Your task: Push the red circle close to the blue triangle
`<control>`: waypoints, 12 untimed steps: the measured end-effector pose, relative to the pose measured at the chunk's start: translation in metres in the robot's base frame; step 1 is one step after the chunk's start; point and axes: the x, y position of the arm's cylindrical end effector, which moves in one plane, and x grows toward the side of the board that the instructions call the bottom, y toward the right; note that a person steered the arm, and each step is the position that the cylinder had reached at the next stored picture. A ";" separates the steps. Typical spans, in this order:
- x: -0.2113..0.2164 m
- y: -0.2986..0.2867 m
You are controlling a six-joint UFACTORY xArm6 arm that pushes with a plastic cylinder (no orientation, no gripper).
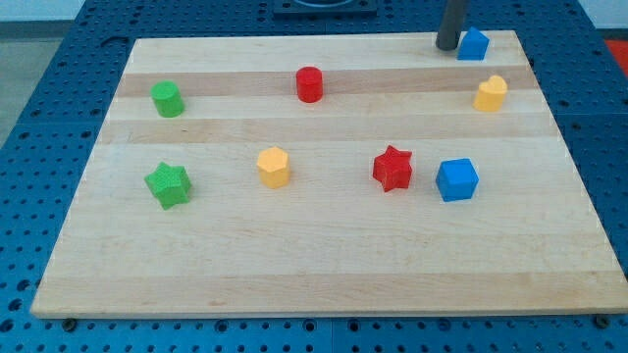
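The red circle (309, 84) is a short red cylinder on the wooden board (324, 265), near the view's top, left of centre. The blue triangle (473, 44) sits at the view's top right, close to the board's far edge. My tip (448, 46) is the lower end of a dark rod that comes down from the view's top; it rests right beside the blue triangle's left side. I cannot tell whether it touches. The tip is far to the right of the red circle.
A red star (393, 168) and a blue cube (456, 179) sit at the middle right. A yellow block (491, 94) is at the right. A yellow hexagon (274, 167), a green star (168, 184) and a green block (167, 99) lie to the left.
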 end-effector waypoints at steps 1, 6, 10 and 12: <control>0.050 -0.007; 0.122 -0.262; 0.062 -0.170; 0.082 -0.147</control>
